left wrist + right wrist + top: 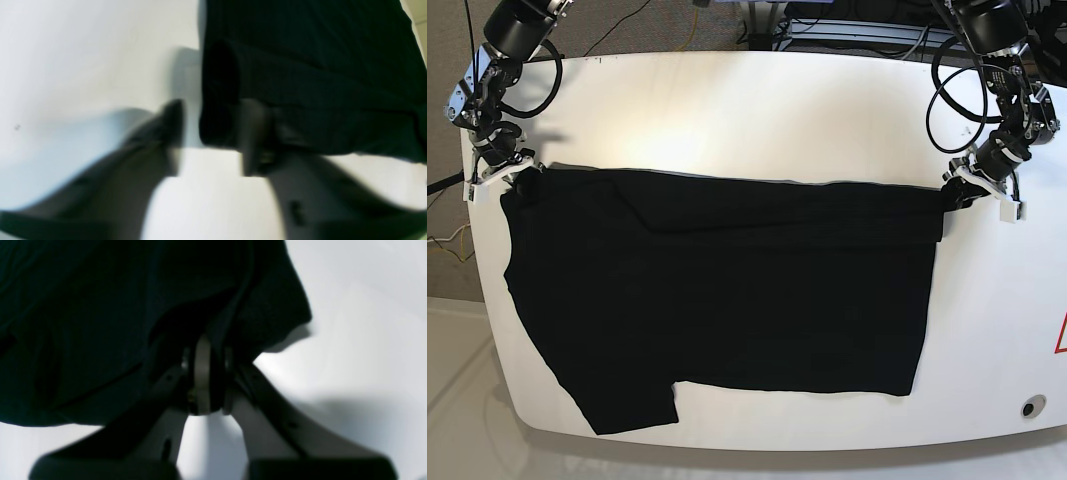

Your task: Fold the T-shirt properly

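The black T-shirt [727, 290] lies spread flat on the white table [757, 110], its top edge running straight between both grippers. At the shirt's upper corner on the left of the base view, my right gripper [512, 183] is shut on the cloth. The right wrist view shows its pads [203, 373] pinching a fold of the T-shirt [83, 323]. My left gripper [954, 193] sits at the upper corner on the right. In the blurred left wrist view, the left gripper [213, 133] has its jaws apart around the rolled edge of the T-shirt [317, 66], and one finger [257, 133] touches the cloth.
Black cables [957, 90] loop off the arm at the back right. A red mark [1060, 335] and a small round hole [1027, 408] sit near the table's right front corner. The shirt's lower sleeve reaches almost to the table's front edge [627, 425].
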### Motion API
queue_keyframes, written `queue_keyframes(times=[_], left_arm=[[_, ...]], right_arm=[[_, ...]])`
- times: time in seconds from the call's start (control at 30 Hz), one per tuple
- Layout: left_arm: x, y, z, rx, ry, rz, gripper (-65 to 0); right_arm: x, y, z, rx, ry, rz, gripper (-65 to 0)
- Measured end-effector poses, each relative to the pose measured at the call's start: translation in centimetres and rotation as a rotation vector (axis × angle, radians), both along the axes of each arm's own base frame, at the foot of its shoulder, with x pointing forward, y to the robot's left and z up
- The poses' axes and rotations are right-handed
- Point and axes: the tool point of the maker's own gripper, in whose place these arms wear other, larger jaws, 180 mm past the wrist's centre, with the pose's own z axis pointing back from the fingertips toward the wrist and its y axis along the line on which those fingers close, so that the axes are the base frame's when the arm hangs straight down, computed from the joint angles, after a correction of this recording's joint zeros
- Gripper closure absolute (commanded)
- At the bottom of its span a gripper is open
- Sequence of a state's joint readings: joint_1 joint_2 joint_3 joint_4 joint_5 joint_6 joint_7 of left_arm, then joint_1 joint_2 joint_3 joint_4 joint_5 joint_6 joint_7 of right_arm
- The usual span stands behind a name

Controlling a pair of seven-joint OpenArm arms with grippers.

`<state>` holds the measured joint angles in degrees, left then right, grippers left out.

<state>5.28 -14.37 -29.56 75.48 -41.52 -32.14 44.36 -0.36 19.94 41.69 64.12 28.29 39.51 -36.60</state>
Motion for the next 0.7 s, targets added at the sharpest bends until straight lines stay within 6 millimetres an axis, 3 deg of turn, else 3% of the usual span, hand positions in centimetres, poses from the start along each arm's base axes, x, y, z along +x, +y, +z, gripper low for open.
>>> queue_keyframes(times=[0.03, 0.7], left_arm=[[-0.1, -0.1, -0.1, -0.001, 0.005, -0.002, 0.0], [-1.5, -0.1, -0.8, 0.019, 0.031, -0.02, -0.2]], right_arm=[[0.0, 0.0, 0.0, 0.0, 0.0, 0.001, 0.0], [-0.5, 0.0, -0.1, 0.003, 0.012, 0.008, 0.0]])
